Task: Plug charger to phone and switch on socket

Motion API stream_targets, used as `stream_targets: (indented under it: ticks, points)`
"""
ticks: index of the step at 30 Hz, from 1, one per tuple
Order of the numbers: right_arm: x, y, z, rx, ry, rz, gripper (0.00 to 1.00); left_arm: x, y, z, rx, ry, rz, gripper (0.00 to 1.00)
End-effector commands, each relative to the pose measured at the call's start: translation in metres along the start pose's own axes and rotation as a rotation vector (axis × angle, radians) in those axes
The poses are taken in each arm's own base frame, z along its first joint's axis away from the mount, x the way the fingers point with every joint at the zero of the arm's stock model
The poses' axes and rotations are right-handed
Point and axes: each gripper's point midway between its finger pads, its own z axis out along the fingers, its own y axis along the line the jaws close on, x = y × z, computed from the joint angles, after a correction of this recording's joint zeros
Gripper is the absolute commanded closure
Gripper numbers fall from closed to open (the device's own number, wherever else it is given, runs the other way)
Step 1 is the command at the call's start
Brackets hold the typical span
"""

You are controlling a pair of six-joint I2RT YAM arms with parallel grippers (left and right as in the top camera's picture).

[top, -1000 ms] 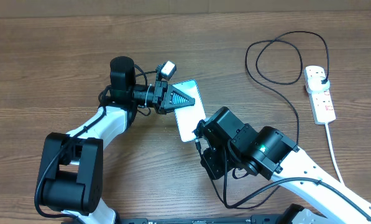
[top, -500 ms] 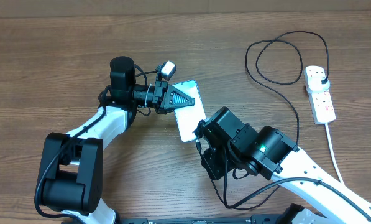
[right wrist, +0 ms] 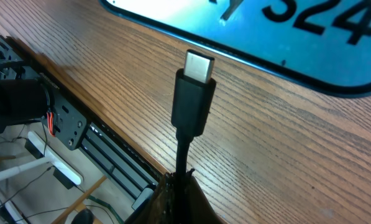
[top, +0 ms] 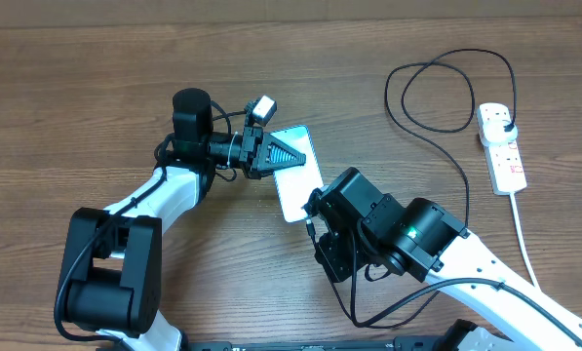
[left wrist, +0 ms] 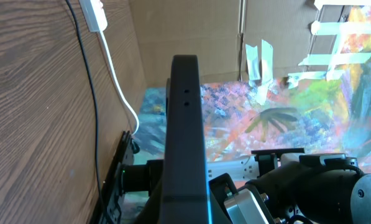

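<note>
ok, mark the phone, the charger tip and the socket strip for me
phone [top: 297,190]: overhead view, on the lit screen.
charger tip [right wrist: 199,65]: right wrist view, on the metal connector end.
socket strip [top: 506,156]: overhead view, mid white body.

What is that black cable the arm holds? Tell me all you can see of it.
The charger is a long, thin black cable. Its plug sits in the white power strip; the cable loops across the table toward the right gripper, which pinches it just behind the connector. The silver-tipped connector stands clear of the phone, not inserted.
</note>
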Motion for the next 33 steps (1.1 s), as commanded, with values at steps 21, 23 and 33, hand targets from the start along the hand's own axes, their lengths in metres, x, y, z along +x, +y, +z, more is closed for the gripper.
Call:
stream_targets:
  ticks: [21, 23, 33]
  points:
    - [-0.0005, 0.0019, 0.0025, 0.001, 0.036, 0.006, 0.96, 0.0037, -0.0027, 0.0019, 0.017, 0.030, 0.192, 0.96]
    - [-0.0005, 0.0019, 0.0025, 0.001, 0.036, 0.006, 0.96, 0.0037, -0.0027, 0.0019, 0.017, 0.030, 0.192, 0.96]
    - [-0.0050, 0.0031, 0.0027, -0.004, 0.018, 0.004, 0.96, 0.0038, -0.0027, 0.0022, 0.017, 0.031, 0.190, 0.96]
